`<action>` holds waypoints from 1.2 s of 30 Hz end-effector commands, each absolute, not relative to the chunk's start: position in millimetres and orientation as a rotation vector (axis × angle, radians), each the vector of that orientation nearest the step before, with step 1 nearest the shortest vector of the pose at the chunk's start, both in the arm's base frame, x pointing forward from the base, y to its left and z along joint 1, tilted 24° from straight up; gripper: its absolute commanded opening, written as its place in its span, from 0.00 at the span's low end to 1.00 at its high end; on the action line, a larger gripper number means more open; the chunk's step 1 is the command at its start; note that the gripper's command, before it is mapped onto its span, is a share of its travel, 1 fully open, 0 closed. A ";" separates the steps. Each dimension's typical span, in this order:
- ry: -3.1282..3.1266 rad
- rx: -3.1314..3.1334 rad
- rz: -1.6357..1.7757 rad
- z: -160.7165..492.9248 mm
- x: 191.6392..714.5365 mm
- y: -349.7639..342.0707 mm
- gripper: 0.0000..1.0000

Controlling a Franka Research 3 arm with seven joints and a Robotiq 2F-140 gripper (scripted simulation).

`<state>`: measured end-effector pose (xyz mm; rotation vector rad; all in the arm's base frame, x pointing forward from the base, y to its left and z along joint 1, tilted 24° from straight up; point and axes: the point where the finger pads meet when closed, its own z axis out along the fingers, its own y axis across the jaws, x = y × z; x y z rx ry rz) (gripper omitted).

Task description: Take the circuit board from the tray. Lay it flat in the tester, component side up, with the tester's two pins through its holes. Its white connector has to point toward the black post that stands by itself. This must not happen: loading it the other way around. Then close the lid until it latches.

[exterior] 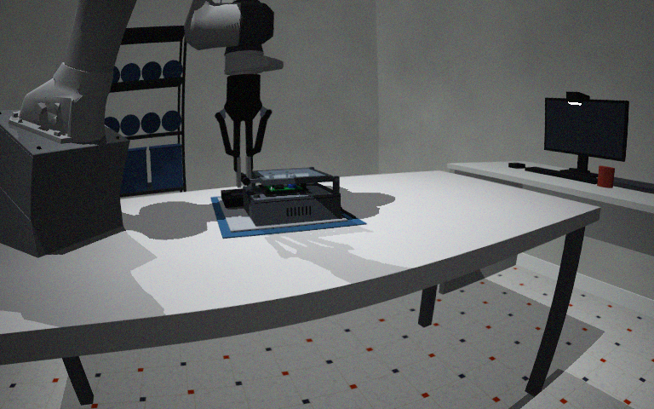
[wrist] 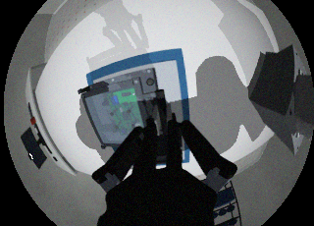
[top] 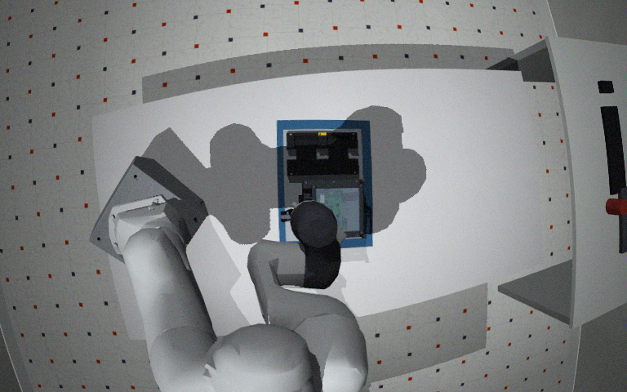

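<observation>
The tester [exterior: 289, 204] stands on a blue mat [top: 282, 193] in the middle of the table. The green circuit board [top: 334, 201] lies flat inside it, under the see-through lid [exterior: 289, 174]. The lid lies nearly level over the board, which also shows in the wrist view [wrist: 121, 103]. My gripper [exterior: 243, 178] points straight down at the lid's edge on the side of the robot base and is shut on the lid there. In the wrist view the fingers [wrist: 160, 123] meet on a dark piece at that edge. The black tray [top: 322, 153] beside the tester holds no board. I cannot make out the pins or the lone post.
The robot's grey base block [exterior: 52, 192] stands on the table's left end. A side desk with a monitor [exterior: 586, 129] and a red cup [exterior: 605, 175] is at the right. A shelf rack [exterior: 151, 111] stands behind the table.
</observation>
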<state>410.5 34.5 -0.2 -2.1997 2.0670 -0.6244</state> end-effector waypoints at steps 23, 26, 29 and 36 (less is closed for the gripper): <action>2.074 -2.195 -0.623 -4.0 412.0 32.0 0.30; 2.074 -2.195 -0.623 -4.0 412.0 32.0 0.30; 2.074 -2.195 -0.623 -4.0 412.0 32.0 0.30; 2.074 -2.195 -0.623 -4.0 412.0 32.0 0.30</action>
